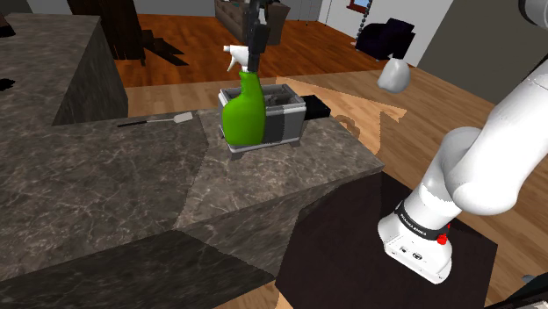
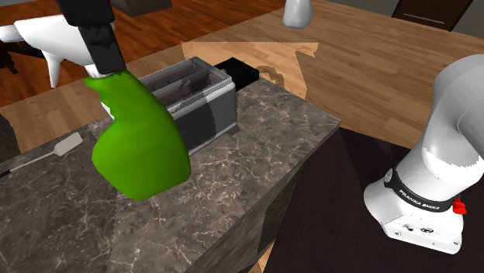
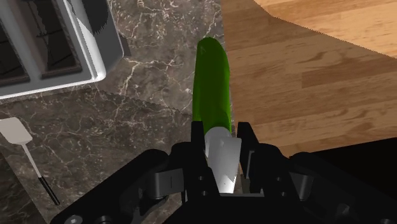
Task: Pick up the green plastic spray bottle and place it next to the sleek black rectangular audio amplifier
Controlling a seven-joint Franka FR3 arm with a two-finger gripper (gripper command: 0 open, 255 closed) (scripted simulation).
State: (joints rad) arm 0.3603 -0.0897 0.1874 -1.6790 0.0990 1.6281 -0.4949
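A black gripper (image 3: 222, 145) pinches the white trigger head (image 3: 223, 159) of a green spray bottle (image 2: 140, 143). Its two fingers are pressed against either side of the head, and the bottle hangs tilted beneath them. The bottle appears to be lifted off the dark, marble-patterned surface (image 1: 132, 189). It hangs in front of a grey two-slot toaster (image 1: 283, 116), and in the shoulder view it overlaps that appliance's left end. In the wrist view the green body points away from the gripper, over the surface near the edge where the stone meets a wooden floor (image 3: 318, 76). The black amplifier (image 2: 242, 72), a low rectangular box, lies at the far end of the toaster and seems to touch it, at the corner of the surface. That puts the toaster between the amplifier and the suspended bottle. A spatula (image 2: 56, 151) with a pale blade and a thin dark handle lies flat on the stone, on the other side of the toaster from the amplifier and apart from everything else. The white arm (image 1: 479, 167) rises from its dark stand (image 1: 338, 250) at the shoulder view's lower right. Beyond the surface, a pale rounded object (image 1: 395, 76) that I cannot identify sits over the wood.
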